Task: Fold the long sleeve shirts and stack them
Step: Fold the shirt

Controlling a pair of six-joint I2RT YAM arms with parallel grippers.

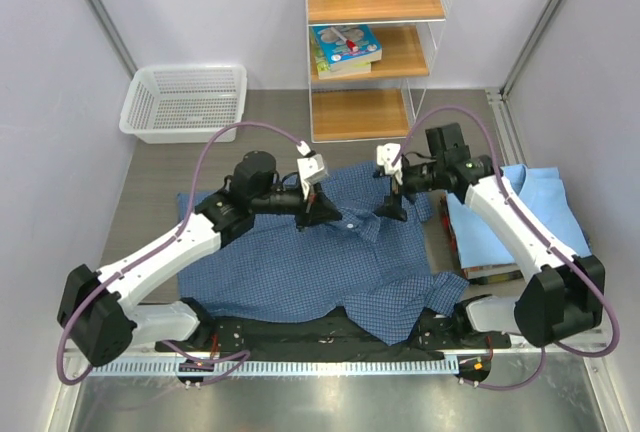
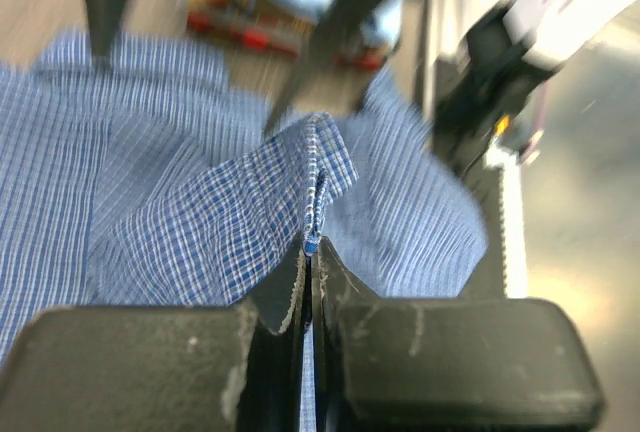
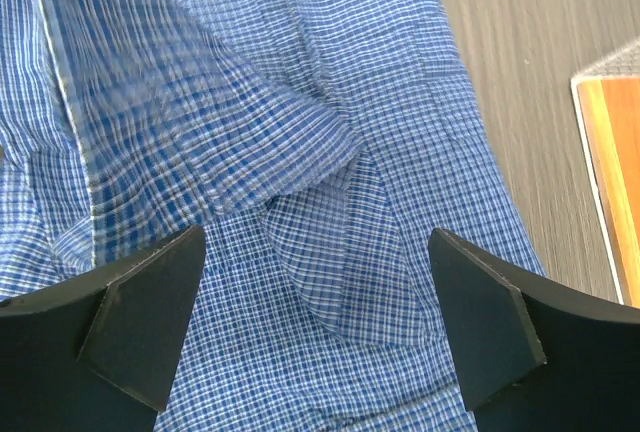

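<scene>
Matt checked cloth shirt (image 1: pixel 290 267)

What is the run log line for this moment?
left gripper: jaws shut on checked shirt | right gripper: jaws open over it | light blue shirt: at right

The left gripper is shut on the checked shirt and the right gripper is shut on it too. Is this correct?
Not quite. The left gripper does pinch the checked shirt, but the right gripper is open over it, as the right wrist view shows.

Top camera looks down from high behind, far off. We note both wrist cameras face along their tools, close; all three share the dark checked shirt (image 1: pixel 300 262).
</scene>
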